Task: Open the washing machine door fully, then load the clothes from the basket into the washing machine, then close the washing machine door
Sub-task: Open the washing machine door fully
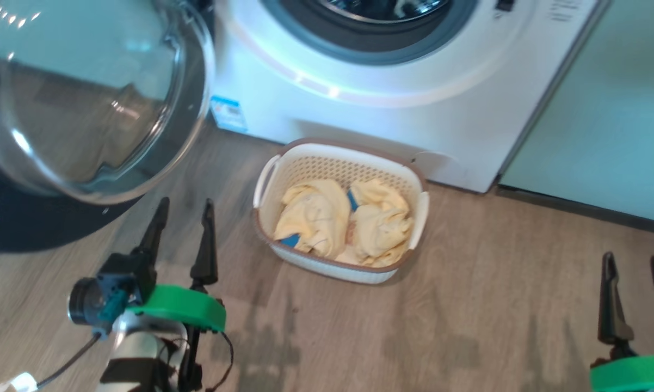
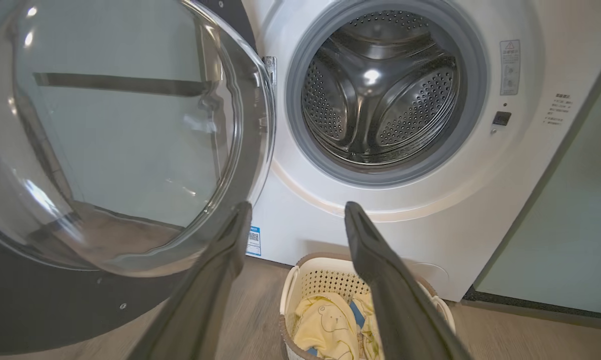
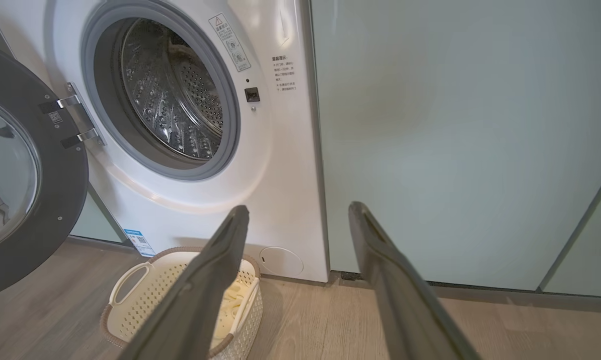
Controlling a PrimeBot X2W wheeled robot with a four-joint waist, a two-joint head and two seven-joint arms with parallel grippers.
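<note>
In the head view we see the door (image 1: 87, 98) standing wide open at the left, its clear glass bowl bulging, beside the white washing machine (image 1: 414, 125). The cream basket (image 1: 338, 149) sits on the floor (image 1: 468, 305) just before the machine, holding pale yellow clothes (image 1: 316, 215). Our left gripper (image 1: 186, 201) and right gripper (image 1: 631, 258) are both spread and empty. The left wrist view looks into the steel drum (image 2: 375, 85). The right wrist view shows the basket's brown rim.
</note>
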